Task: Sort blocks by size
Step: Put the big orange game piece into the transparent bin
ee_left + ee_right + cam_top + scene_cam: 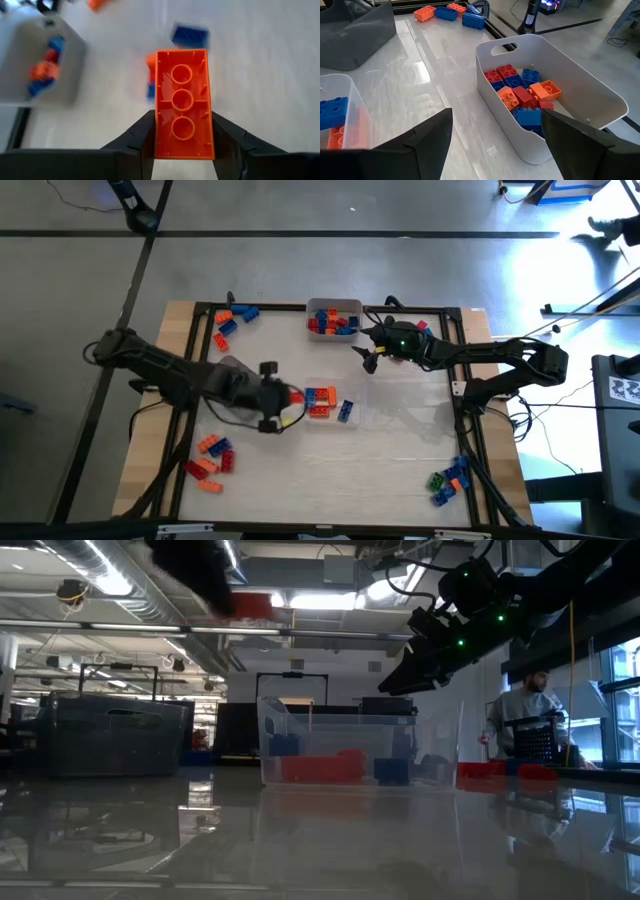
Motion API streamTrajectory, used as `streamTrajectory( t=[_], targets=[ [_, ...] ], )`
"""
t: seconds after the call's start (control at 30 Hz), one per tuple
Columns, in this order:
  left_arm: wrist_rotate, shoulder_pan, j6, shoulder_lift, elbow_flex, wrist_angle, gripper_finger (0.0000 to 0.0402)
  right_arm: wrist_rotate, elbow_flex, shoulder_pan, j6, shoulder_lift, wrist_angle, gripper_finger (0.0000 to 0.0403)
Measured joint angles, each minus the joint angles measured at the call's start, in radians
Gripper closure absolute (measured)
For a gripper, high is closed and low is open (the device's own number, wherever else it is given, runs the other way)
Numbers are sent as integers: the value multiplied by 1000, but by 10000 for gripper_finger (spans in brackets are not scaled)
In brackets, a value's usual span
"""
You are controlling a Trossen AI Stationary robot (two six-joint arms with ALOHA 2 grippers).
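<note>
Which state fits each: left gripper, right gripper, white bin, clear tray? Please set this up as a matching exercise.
1. left gripper
2. right gripper
3. white bin
4. clear tray

a. holds mixed red, orange and blue blocks, at the table's far edge
b. open, holding nothing, near the white bin
c. clamped on an orange block
d. mid-table, beside the left gripper

Pairs: 1-c, 2-b, 3-a, 4-d
</note>
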Motion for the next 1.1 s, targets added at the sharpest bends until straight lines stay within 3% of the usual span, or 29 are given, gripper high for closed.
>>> streamTrajectory(
  t=[0.23, 0.63, 0.77, 0.97, 1.1],
  targets=[
    [31, 109, 109, 41, 0, 197, 268, 0, 0, 0, 0, 0, 0, 103],
    [68, 197, 163, 253, -1, 393, 267, 0, 0, 0, 0, 0, -1, 103],
    [149, 211, 160, 322, -1, 472, 267, 0, 0, 0, 0, 0, -1, 103],
    [158, 214, 197, 400, -9, 557, 267, 0, 0, 0, 0, 0, -2, 103],
    [182, 220, 233, 388, -82, 693, 267, 0, 0, 0, 0, 0, -9, 103]
  ],
)
